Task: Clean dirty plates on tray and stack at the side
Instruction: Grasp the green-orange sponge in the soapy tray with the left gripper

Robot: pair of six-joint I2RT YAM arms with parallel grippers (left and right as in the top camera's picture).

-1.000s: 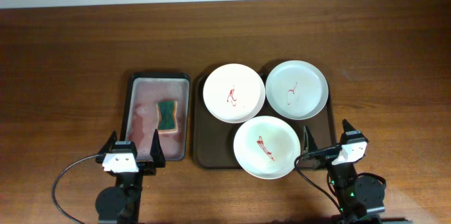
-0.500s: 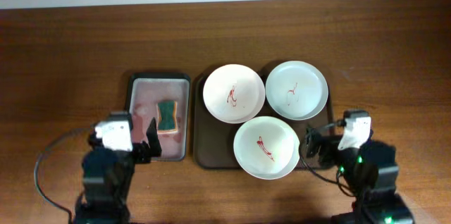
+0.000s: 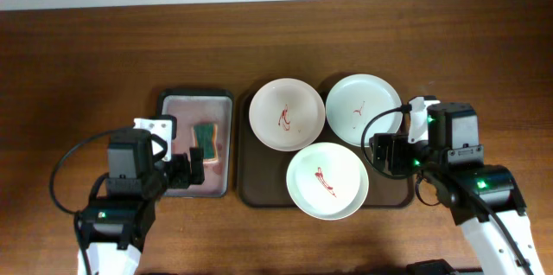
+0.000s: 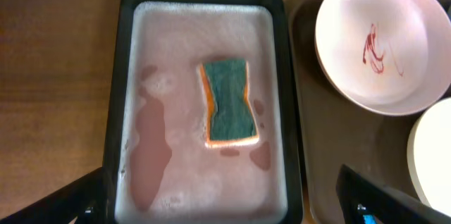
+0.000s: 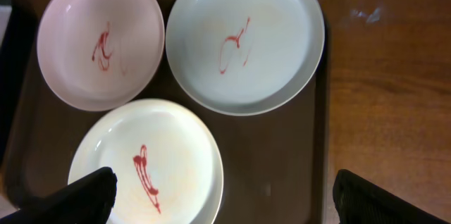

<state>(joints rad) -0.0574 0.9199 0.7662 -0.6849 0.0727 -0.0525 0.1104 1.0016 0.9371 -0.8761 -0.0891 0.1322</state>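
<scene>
Three dirty plates lie on the dark brown tray [image 3: 259,184], each white with a red sauce smear: back left [image 3: 287,114], back right [image 3: 363,110] and front [image 3: 327,181]. My left gripper [image 3: 188,169] is open and empty over the near end of the small tray; its wrist view shows the fingers [image 4: 224,208] spread wide. My right gripper [image 3: 386,154] is open and empty over the tray's right side, next to the front plate. Its wrist view shows all three plates [image 5: 99,41] [image 5: 245,39] [image 5: 148,164] and the spread fingers [image 5: 225,201].
A smaller black tray [image 3: 164,102] with pinkish soapy water stands left of the brown tray and holds a green and orange sponge [image 3: 205,139], which also shows in the left wrist view [image 4: 229,101]. Bare wooden table [image 3: 467,59] lies all round.
Both arms have lifted off their rest by the front edge and reached forward. The left is now over the small tray's near end, the right by the brown tray's right edge.
</scene>
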